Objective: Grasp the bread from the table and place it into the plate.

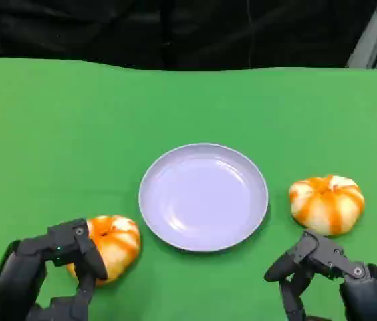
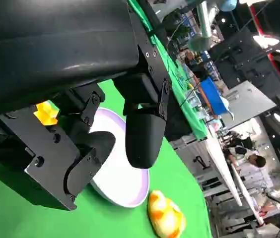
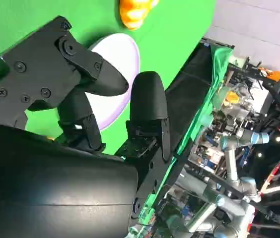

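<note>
1. Nearest the head camera, at the lower left, the black many-fingered left hand (image 1: 58, 267) hangs closed in front of an orange-and-white striped round bread roll (image 1: 110, 246) lying on the green cloth-covered table (image 1: 55, 134); its fingers hide part of the roll, not touching it.
2. At the lower right of the same view, the black many-fingered right hand (image 1: 322, 271) hovers with fingers nearly closed and nothing between them, just short of a second orange-and-white round bread roll (image 1: 327, 202).
3. Between the two rolls sits a pale lilac round plastic plate (image 1: 203, 196), bare, close beside the left roll and a little farther from the right one.
4. Beyond the far table edge hangs a black curtain (image 1: 175, 30).
5. From the left wrist camera, the left hand's fingers (image 2: 144, 134) show in front of the plate (image 2: 125, 191), a sliver of orange roll (image 2: 45, 113) peeks from behind the hand's shell, and the other roll (image 2: 166, 214) lies past the plate.
6. That view also shows a cluttered workshop with people (image 2: 249, 156) in the background.
7. From the right wrist camera, the right hand's fingers (image 3: 149, 101) are nearly closed, off to the side of the plate (image 3: 122, 64), with a roll (image 3: 134, 12) across it, and a silver robot arm (image 3: 234, 173) beyond the table.
</note>
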Robot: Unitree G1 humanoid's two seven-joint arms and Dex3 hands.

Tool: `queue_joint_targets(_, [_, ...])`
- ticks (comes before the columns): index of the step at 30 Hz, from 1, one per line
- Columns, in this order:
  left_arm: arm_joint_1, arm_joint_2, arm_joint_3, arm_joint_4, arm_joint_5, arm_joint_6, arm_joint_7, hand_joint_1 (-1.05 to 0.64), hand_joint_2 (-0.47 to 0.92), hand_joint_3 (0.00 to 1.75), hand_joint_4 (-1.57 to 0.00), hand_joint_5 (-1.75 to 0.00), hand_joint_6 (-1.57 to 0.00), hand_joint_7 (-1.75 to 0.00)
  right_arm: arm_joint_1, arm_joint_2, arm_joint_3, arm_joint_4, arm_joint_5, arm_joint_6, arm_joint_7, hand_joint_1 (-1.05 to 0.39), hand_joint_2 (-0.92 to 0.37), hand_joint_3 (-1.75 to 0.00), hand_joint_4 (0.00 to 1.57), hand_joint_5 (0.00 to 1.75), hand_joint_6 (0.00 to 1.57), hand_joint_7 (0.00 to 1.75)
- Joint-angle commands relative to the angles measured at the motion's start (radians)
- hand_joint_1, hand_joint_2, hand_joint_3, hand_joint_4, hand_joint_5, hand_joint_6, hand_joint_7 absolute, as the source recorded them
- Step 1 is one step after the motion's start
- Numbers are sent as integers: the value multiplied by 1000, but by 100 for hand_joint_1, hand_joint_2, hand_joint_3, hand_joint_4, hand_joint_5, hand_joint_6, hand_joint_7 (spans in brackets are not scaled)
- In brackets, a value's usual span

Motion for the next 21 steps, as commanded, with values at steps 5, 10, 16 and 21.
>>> queue_joint_targets(5, [-3, 4, 9, 8, -6, -11, -2, 4, 33, 145, -93, -165, -86, -148, 3, -13, -7, -3, 3, 3, 2, -16, -41, -123, 80, 165, 70, 128])
queue_joint_targets(10, [-5, 4, 9, 12, -6, -13, -2, 5, 33, 145, -92, -165, -86, -148, 1, -16, -8, 1, 3, -1, 2, -16, -41, -122, 80, 164, 70, 127])
queue_joint_targets(16, [-7, 3, 11, 17, -7, -12, -1, 3, 40, 132, -85, -149, -85, -127, 0, -16, -7, 3, 6, -1, 3, -16, -41, -122, 80, 164, 71, 125])
queue_joint_targets(21, [-13, 4, 13, 28, 14, -11, 8, -4, 65, 76, -69, -105, -82, -64, 2, -15, -7, 1, 10, 1, 4, -15, -41, -121, 80, 164, 71, 124])
